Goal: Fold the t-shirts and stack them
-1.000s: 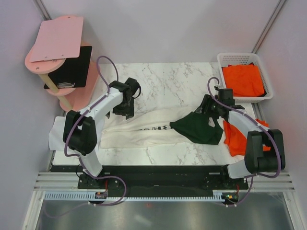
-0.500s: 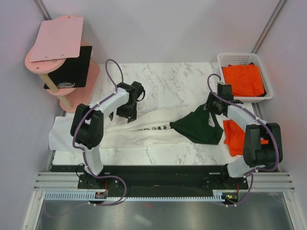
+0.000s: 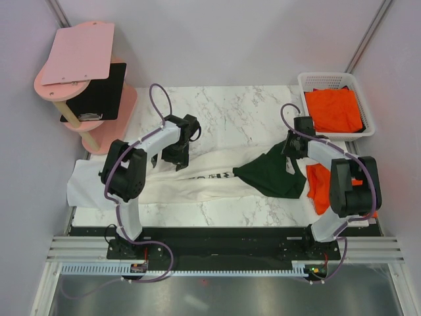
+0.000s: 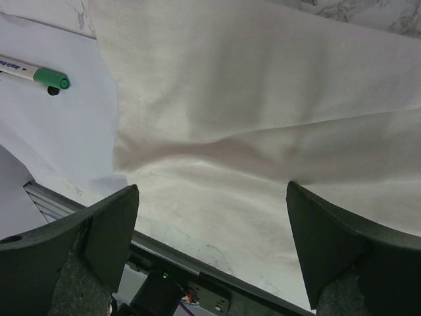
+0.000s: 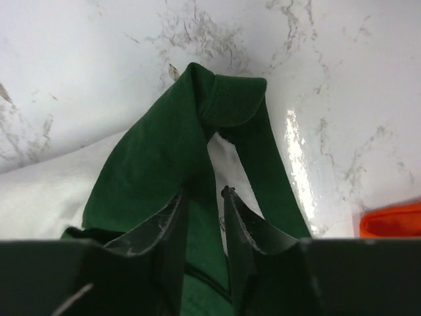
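Your right gripper [image 5: 204,195] has its fingers nipped close on a raised fold of the green sleeve [image 5: 164,145], prob. to pull it out flat. The left gripper [image 4: 210,191] hangs w/ fingers wide apart, holding nothing, over the cream t-shirt [image 4: 263,99], which lies stretched across the table [image 3: 230,112]. The shirt's print & the label on the green-capped pen [image 4: 39,74] are too small to read.

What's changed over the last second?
The right gripper narrowed its jaws around a fold of the green sleeve as its arm drew in slightly; a firm grip isn't certain. The left gripper shifted slightly right over the cream shirt, open throughout. The orange shirts and basket stayed put.
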Tool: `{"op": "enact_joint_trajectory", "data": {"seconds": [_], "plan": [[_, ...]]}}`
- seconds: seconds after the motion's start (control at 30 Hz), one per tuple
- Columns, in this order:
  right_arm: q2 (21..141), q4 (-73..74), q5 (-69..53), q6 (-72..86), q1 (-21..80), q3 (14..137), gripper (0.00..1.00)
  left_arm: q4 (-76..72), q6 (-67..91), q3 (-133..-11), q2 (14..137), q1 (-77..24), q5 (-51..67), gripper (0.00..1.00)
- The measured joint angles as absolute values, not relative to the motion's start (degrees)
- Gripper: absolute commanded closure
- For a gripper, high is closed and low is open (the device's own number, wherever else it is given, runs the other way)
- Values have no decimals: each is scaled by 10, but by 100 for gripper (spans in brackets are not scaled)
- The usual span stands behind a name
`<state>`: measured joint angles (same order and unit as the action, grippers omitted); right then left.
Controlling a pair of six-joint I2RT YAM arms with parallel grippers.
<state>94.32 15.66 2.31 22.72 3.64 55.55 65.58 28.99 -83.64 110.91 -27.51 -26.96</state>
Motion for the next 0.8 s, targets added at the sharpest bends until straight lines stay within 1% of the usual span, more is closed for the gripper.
{"op": "enact_joint_trajectory", "data": {"seconds": [0.1, 0.17, 0.3, 0.53, 0.6, 0.67, 0.7, 0.73, 0.77, 0.8], "plan": [[968, 149, 13, 230, 36, 555, 96, 656, 290, -836, 1110, -275, -272, 0], [970, 146, 8, 228, 36, 555, 100, 656, 290, -836, 1110, -275, -274, 0], [952, 139, -5, 230, 36, 555, 100, 656, 290, -836, 1110, -275, -281, 0], [853, 130, -12, 231, 36, 560, 100, 655, 290, -836, 1124, -275, -284, 0], [852, 121, -9, 231, 37, 577, 100, 655, 290, -836, 1133, -275, -284, 0], [875, 111, -5, 231, 36, 599, 100, 654, 290, -836, 1139, -276, -284, 0], [897, 108, -2, 231, 36, 617, 96, 654, 290, -836, 1141, -277, -284, 0], [926, 102, -1, 232, 36, 635, 94, 654, 290, -836, 1142, -279, -284, 0], [957, 95, 2, 233, 36, 652, 88, 654, 290, -836, 1142, -280, -284, 0], [987, 90, 5, 235, 37, 665, 73, 654, 290, -836, 1142, -282, -284, 0]]}}
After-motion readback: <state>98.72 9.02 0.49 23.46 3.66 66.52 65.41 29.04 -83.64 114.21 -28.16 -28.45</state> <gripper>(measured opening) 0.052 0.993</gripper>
